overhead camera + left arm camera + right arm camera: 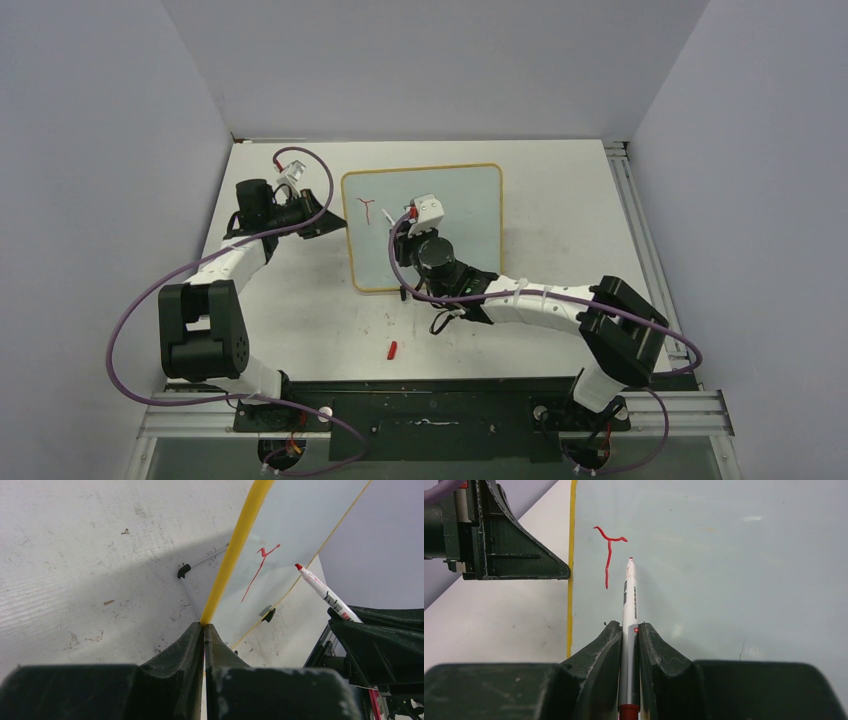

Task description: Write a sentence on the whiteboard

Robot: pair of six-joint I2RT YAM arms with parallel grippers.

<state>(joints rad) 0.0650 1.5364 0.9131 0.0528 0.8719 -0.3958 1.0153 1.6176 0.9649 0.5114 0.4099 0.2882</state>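
The whiteboard (465, 195) with its yellow frame stands propped up on the table. Of the sentence, a single red T-shaped stroke (608, 555) shows near the board's upper left. My left gripper (337, 222) is shut on the board's left frame edge (235, 545), which runs in between its fingertips (204, 626). My right gripper (629, 628) is in front of the board, shut on a white red-tipped marker (629, 592). The marker's tip sits just right of the stroke's stem. The frames do not show whether the tip touches the surface.
A red marker cap (392, 349) lies on the table in front of the board. Two black clip feet (184, 571) (269, 614) stick out from the board's edges. Grey walls close in the table on three sides.
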